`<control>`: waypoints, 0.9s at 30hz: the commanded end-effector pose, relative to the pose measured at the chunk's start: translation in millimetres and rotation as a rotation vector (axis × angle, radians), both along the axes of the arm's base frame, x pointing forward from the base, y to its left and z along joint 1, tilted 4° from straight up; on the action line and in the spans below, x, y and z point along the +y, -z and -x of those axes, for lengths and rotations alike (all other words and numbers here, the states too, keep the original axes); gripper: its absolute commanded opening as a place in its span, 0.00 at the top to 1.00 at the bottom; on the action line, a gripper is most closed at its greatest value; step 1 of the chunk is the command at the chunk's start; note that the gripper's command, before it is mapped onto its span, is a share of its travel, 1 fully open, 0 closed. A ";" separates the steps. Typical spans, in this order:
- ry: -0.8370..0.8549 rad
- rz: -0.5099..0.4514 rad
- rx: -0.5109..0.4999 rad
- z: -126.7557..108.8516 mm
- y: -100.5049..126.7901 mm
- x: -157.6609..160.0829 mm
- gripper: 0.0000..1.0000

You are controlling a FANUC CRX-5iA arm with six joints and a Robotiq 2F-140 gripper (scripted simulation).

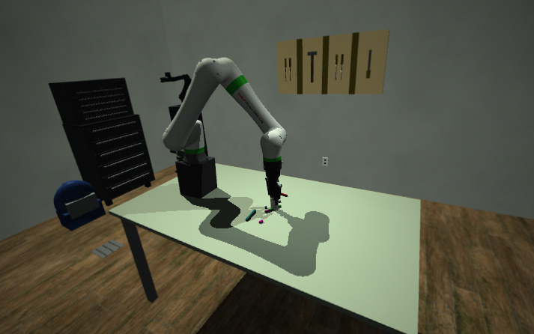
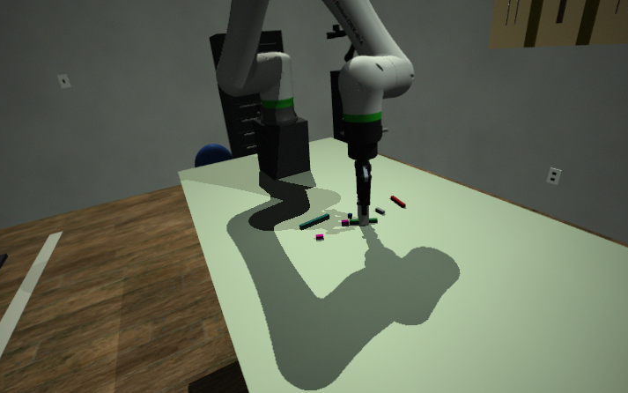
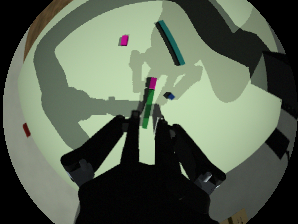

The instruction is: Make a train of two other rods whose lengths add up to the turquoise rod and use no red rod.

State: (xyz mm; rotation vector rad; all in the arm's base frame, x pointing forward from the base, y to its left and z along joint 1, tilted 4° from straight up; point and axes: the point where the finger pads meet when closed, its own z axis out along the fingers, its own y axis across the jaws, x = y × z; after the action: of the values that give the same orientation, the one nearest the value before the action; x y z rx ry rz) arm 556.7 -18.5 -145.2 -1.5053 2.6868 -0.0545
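Note:
The green rod (image 2: 370, 220) lies flat on the table with a magenta rod (image 2: 344, 222) at its end, the two in one line; in the wrist view the green rod (image 3: 147, 106) and the magenta rod (image 3: 152, 83) look end to end. My gripper (image 2: 363, 220) stands upright over the green rod. Its fingers are slightly open on either side of the rod, with a small gap on each side. The turquoise rod (image 2: 314, 221) lies to the left, apart from them.
A second magenta rod (image 2: 319, 236) lies alone nearer the front. A small blue rod (image 2: 350, 215) lies just behind the train. A grey rod (image 2: 380, 211) and a red rod (image 2: 397, 201) lie to the right. The robot base (image 2: 282, 148) stands behind.

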 end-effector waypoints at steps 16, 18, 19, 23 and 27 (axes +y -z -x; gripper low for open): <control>0.000 0.000 0.000 4.4 -63.9 0.0 0.85; 0.000 0.000 0.000 5.0 -73.2 0.0 0.85; 0.000 0.000 0.000 5.3 -77.1 0.0 0.85; 0.000 0.000 0.000 6.0 -87.0 0.0 0.85; 0.000 0.000 0.000 6.1 -88.6 0.0 0.85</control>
State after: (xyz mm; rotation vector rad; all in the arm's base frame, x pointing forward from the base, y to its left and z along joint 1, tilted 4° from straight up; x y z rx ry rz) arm 550.4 -18.4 -57.7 -1.5054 2.6869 -0.0545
